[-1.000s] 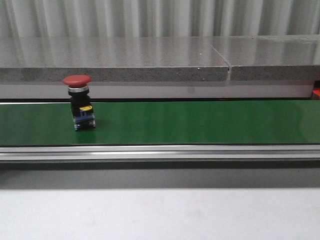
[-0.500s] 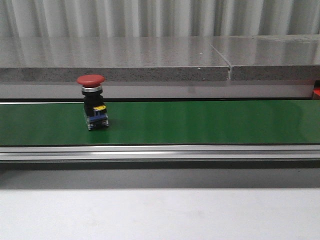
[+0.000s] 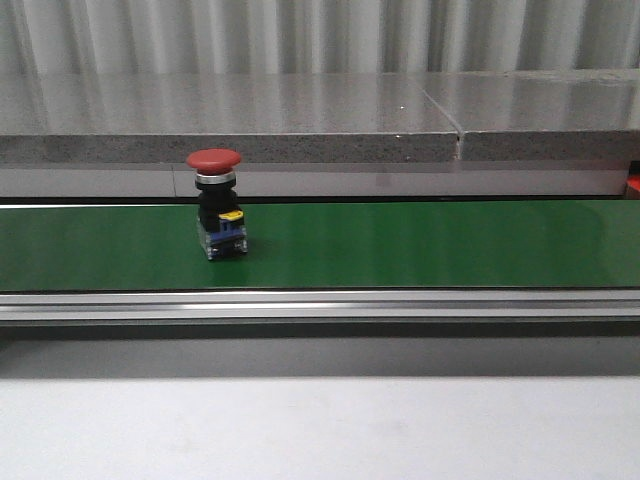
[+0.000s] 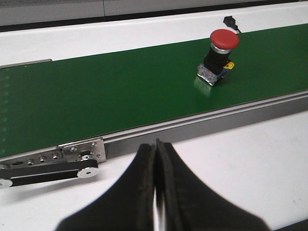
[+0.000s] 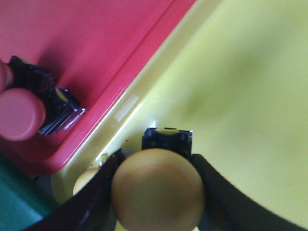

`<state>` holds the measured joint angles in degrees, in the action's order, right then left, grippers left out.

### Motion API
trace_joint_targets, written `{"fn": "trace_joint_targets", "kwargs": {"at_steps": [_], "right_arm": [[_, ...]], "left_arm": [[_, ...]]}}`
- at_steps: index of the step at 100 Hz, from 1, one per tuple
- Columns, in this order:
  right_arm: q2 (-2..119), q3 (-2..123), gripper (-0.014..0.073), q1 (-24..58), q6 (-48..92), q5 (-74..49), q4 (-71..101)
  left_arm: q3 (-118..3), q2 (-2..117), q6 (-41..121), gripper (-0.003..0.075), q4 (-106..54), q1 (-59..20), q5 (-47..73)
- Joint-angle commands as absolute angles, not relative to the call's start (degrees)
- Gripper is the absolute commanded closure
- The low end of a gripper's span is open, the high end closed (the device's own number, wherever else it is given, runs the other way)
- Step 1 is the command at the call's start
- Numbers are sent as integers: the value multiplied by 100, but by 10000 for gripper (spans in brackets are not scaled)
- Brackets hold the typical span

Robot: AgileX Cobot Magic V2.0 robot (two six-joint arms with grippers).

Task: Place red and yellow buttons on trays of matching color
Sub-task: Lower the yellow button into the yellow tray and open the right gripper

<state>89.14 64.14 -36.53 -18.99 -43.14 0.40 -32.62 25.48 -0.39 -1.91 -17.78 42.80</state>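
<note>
Holding yellow button (image 5: 156,190) in right jaws over yellow tray (image 5: 240,96) | red tray (image 5: 91,43): red button (image 5: 21,113) | left jaws clenched

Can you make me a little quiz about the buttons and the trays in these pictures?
1. True or false: the red button on the green belt is lying on its side.
2. What is the right gripper doing?
A. Hanging open over the belt
B. Holding a yellow button over the yellow tray
C. Holding a red button over the red tray
3. Fill in: the left gripper has its fingers pressed ____ with nothing between them.

Key:
1. False. It stands upright, cap on top.
2. B. Another red button already lies on the red tray beside it.
3. together
</note>
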Motion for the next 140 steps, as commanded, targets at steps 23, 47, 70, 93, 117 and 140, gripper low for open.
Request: {"fn": "trace_joint_targets", "kwargs": {"at_steps": [23, 47, 70, 93, 117, 140], "right_arm": [[9434, 6536, 405, -3691, -1928, -3486, 312], [9743, 6536, 340, -3691, -1928, -3341, 480], [9742, 6536, 81, -3691, -1928, -3329, 484], [9590, 6536, 83, -3691, -1928, -3461, 321], [8966, 6536, 83, -3691, -1928, -3455, 103], [8186, 6536, 83, -3685, -1928, -3487, 92]], "left_arm": [[-3424, 2573, -102, 741, -266, -1835, 3908], [-3424, 2573, -102, 741, -266, -1835, 3908], [-3424, 2573, -102, 741, -266, -1835, 3908], [-3424, 2573, -102, 741, -266, -1835, 3908], [-3424, 2573, -102, 741, -266, -1835, 3908], [-3424, 2573, -102, 741, -266, -1835, 3908]]}}
